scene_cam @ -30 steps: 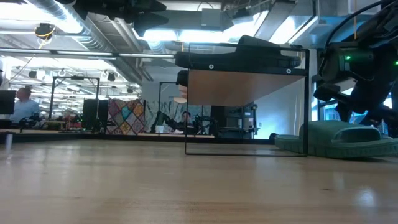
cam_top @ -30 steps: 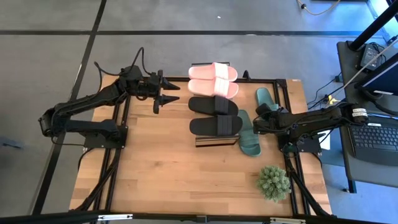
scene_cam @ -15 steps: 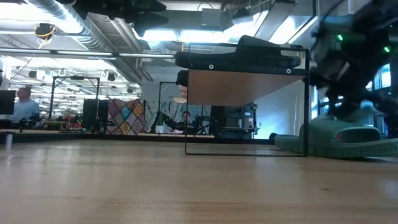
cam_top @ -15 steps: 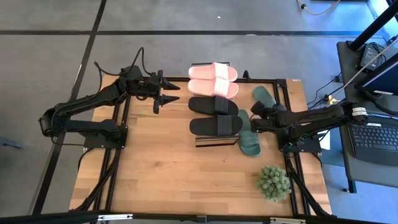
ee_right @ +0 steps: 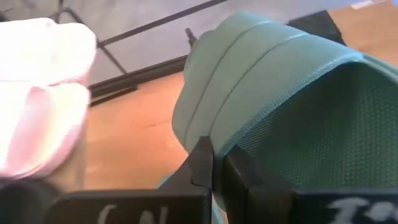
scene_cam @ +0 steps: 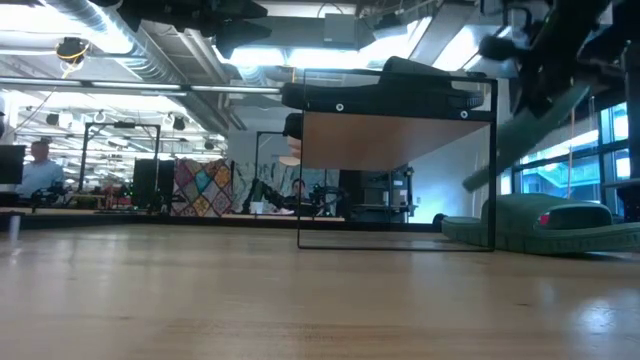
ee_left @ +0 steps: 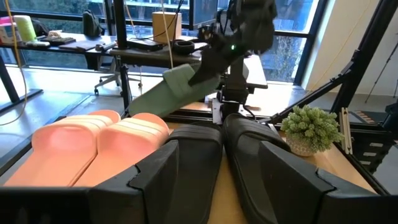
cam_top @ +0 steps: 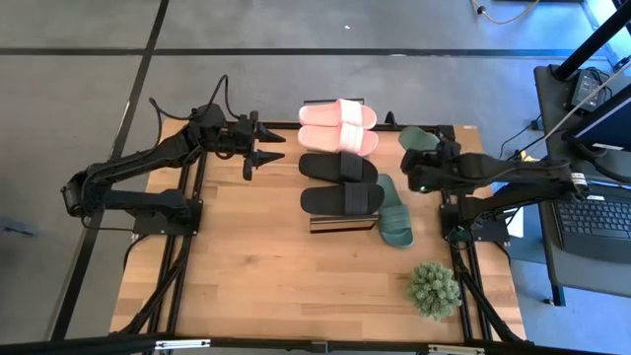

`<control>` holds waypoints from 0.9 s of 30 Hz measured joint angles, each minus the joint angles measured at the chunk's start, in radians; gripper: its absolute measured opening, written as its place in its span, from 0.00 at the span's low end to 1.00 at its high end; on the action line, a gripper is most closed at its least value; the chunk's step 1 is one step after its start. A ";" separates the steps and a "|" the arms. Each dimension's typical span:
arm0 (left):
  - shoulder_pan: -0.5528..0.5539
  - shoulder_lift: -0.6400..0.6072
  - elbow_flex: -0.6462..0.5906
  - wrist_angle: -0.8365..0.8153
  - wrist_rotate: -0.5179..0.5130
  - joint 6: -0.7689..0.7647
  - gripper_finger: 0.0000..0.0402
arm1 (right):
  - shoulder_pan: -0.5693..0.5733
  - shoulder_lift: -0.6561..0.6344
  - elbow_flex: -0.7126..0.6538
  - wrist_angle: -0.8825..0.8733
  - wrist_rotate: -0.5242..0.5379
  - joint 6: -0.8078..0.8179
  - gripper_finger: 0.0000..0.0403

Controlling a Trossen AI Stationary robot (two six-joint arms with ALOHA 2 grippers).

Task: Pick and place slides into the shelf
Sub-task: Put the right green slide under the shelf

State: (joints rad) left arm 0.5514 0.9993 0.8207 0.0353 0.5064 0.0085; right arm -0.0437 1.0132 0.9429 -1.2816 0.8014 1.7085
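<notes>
One dark green slide [cam_top: 418, 139] hangs in the air off the shelf's right end, with my right gripper [cam_top: 422, 174] shut on it. Its mate [cam_top: 394, 212] lies sole down on the table beside the shelf [scene_cam: 395, 130]. Two pink slides [cam_top: 338, 126] and two black slides [cam_top: 339, 182] lie on the shelf's top plank. My left gripper [cam_top: 268, 148] hovers open to the left of the shelf, touching nothing. My right gripper pinches the edge of the green slide's wide strap [ee_right: 219, 142] between its two fingers, one on the strap's mesh underside and one on its outer face. The fingers slant down from the table's right. The slide [scene_cam: 520, 140] hangs tilted, clear of the table.
A small potted plant [cam_top: 434, 288] stands at the table's near right corner. The wooden tabletop [cam_top: 256, 266] lies bare to the left of and in front of the shelf. A laptop [cam_top: 592, 217] sits off the table's right edge.
My right gripper has risen from the table at its far right and rolled about its own axis. The green slide it holds has come up with it, from lying flat on the table to hanging tilted and clear. The left arm has kept still.
</notes>
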 joint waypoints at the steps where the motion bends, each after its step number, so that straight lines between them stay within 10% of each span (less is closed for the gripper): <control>1: 0.000 0.000 0.000 0.000 0.000 0.000 0.53 | 0.000 -0.009 0.022 -0.011 -0.006 -0.023 0.03; 15: 0.000 0.000 0.000 0.000 0.000 -0.006 0.53 | -0.013 -0.177 0.035 0.113 -0.192 -0.295 0.03; 27: 0.000 0.000 0.000 0.001 0.000 -0.008 0.53 | -0.252 -0.179 -0.052 0.314 -0.411 -0.586 0.03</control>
State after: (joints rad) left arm 0.5514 0.9997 0.8207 0.0367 0.5068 0.0007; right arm -0.2952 0.8345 0.8909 -0.9672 0.3908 1.1225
